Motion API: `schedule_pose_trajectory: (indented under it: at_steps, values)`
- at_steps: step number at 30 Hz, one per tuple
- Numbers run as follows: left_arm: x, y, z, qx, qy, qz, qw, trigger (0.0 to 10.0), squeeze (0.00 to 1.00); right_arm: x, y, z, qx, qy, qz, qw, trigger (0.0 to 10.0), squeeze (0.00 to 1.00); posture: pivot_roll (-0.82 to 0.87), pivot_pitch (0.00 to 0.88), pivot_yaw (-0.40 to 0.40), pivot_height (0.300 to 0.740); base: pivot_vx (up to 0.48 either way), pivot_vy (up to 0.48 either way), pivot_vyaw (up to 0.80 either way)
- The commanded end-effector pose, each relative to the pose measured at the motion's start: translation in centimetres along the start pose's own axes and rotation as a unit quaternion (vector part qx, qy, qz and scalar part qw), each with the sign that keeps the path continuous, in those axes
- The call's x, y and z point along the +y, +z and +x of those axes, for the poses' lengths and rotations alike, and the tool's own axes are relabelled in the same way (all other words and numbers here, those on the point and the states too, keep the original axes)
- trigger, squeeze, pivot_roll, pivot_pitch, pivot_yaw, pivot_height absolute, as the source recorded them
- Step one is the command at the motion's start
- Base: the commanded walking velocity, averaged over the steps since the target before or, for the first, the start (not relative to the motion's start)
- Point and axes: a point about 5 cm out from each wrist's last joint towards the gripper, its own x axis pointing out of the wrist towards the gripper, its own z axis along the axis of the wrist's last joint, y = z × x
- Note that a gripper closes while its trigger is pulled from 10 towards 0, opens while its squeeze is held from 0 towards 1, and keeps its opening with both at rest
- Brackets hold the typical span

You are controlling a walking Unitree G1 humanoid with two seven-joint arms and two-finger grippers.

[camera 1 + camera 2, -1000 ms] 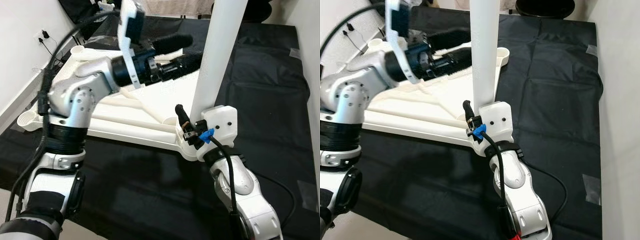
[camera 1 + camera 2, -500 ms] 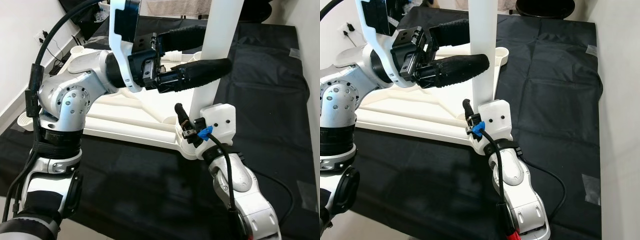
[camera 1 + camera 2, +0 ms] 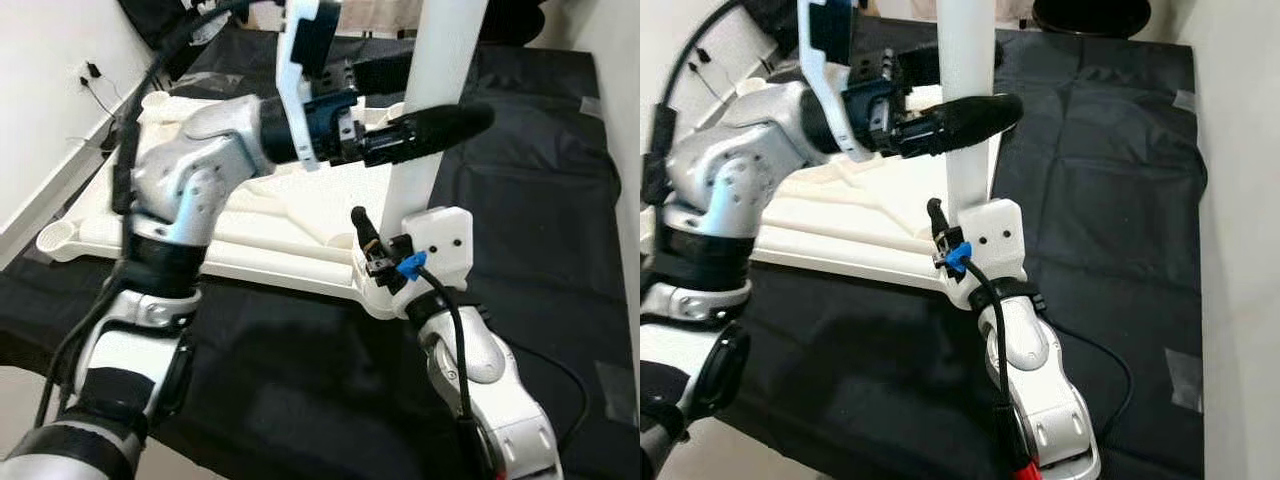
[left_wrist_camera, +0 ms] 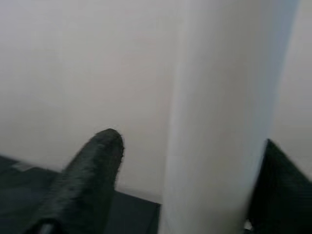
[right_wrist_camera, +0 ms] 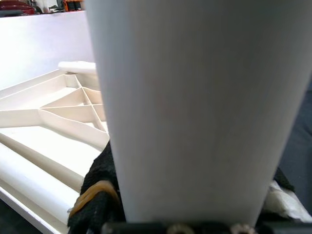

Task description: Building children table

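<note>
The white children's table top (image 3: pixel 250 215) lies upside down on a black cloth. A white table leg (image 3: pixel 445 60) stands upright in its near right corner socket (image 3: pixel 375 290). My right gripper (image 3: pixel 395 228) is shut on the leg just above the socket, and one black finger (image 3: pixel 361 226) shows on the leg's left side. Higher up, my left gripper (image 3: pixel 440 95) is open and straddles the leg, one finger (image 3: pixel 435 128) in front of it and the other (image 3: pixel 380 72) behind. In the left wrist view a gap shows between one finger (image 4: pixel 87 180) and the leg (image 4: pixel 219 122).
The black cloth (image 3: pixel 540 170) covers the floor around the table top, with tape patches (image 3: pixel 1183 375) at its right. A white wall with an outlet and cables (image 3: pixel 90 75) runs along the left. A dark round object (image 3: pixel 1090 15) stands at the far end.
My left arm swung right from beside the leg, and its open fingers now stand either side of the leg. The right gripper kept its hold at the base.
</note>
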Motion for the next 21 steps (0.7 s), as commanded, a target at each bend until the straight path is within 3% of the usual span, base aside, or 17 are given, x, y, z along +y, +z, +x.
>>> schedule_pose_trajectory:
  at_steps: [1, 12, 13, 14, 15, 17, 19, 21]
  values:
    - [0.2, 0.1, 0.3, 0.001, 0.003, -0.003, 1.000, 0.0, 0.00, -0.3, -3.6, -0.3, 0.108, -0.013, 0.009, 0.994, 10.0, 0.00, -0.02, 0.251, 0.089, 0.740, 0.000, 0.000, 0.00]
    - [0.1, 0.0, 0.5, 0.002, 0.010, -0.002, 1.000, 0.0, 0.00, -0.1, -3.5, -0.2, 0.106, -0.004, 0.010, 0.994, 10.0, 0.00, -0.02, 0.251, 0.089, 0.740, 0.000, 0.000, 0.00]
    - [0.2, 0.0, 0.5, 0.002, 0.009, 0.000, 1.000, 0.0, 0.00, -0.1, -3.4, -0.2, 0.100, 0.004, 0.014, 0.995, 10.0, 0.20, -0.02, 0.251, 0.089, 0.740, 0.000, 0.000, 0.00]
    - [0.2, 0.0, 0.5, 0.002, 0.009, 0.000, 1.000, 0.0, 0.00, -0.1, -3.4, -0.2, 0.100, 0.004, 0.014, 0.995, 10.0, 0.20, -0.02, 0.251, 0.089, 0.740, 0.000, 0.000, 0.00]
    - [0.2, 0.0, 0.5, 0.002, 0.008, 0.000, 1.000, 0.0, 0.00, 0.1, -3.2, -0.1, 0.090, 0.018, 0.025, 0.995, 10.0, 1.00, -0.02, 0.250, 0.087, 0.740, 0.000, 0.000, 0.00]
    - [0.2, 0.0, 0.5, 0.002, 0.007, 0.001, 1.000, 0.0, 0.00, 0.2, -3.1, -0.1, 0.083, 0.029, 0.032, 0.996, 10.0, 1.00, -0.02, 0.250, 0.088, 0.740, 0.000, 0.000, 0.00]
    - [0.1, 0.0, 0.4, 0.002, 0.005, 0.001, 1.000, 0.0, 0.00, 0.3, -1.4, 0.2, 0.027, 0.123, 0.077, 0.989, 10.0, 1.00, -0.02, 0.247, 0.089, 0.740, 0.000, 0.000, 0.00]
    - [0.1, -0.1, 0.4, 0.003, 0.004, 0.001, 1.000, 0.0, 0.00, 0.1, -0.8, 0.2, 0.009, 0.155, 0.086, 0.984, 10.0, 1.00, -0.02, 0.246, 0.088, 0.740, 0.000, 0.000, 0.00]
